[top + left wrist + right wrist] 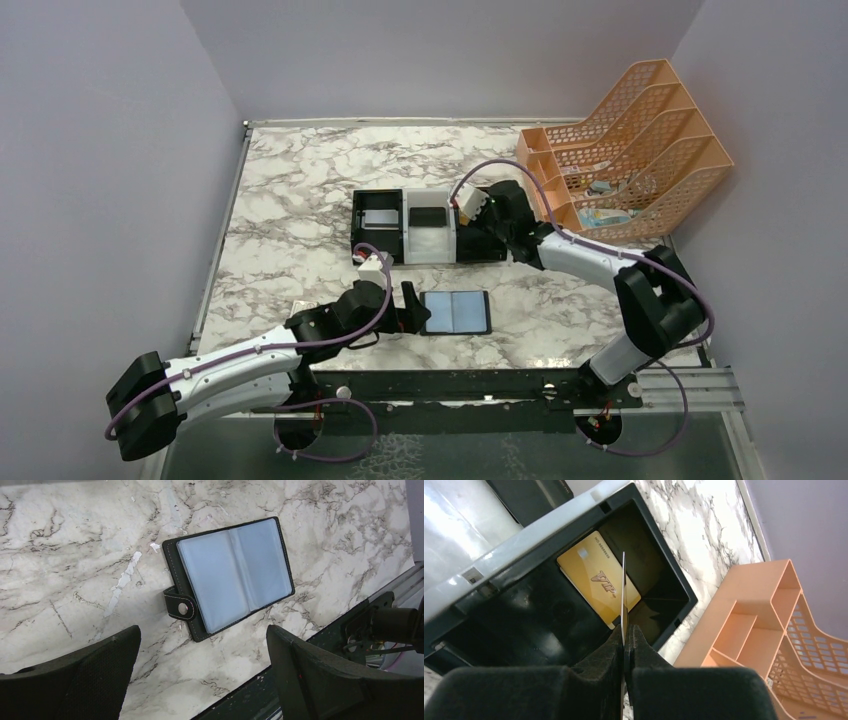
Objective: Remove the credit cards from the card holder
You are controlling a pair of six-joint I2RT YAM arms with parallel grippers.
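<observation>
The left claw (203,632) is hanging low over the bench (300,200) with its two dark fingers (95,672) spread wide and gripping nothing. Just beyond them, in the centre of the left wrist view, the card holder (234,575) is lying open and flat on the marble. Its two bluish-grey pocket panels are facing up and its little snap tab (180,605) is sticking out at its lower left side. In the top view the holder is sitting in the lower middle of the frame, just right of that claw and apart from the tray (430,245) above it.

The right claw (625,635) is pressed together and pinching a thin card (623,590) by its upper edge. The card is showing edge-on in the right wrist view, standing upright as a pale line, so its face cannot be made out. It is hanging over the tray's black end compartment, the one on the right in the top view. A gold card (594,582) is lying flat on the floor of that compartment, with a darker emblem in its middle.

An orange file rack (640,140) is standing in the upper right of the top view, beside the tray.
</observation>
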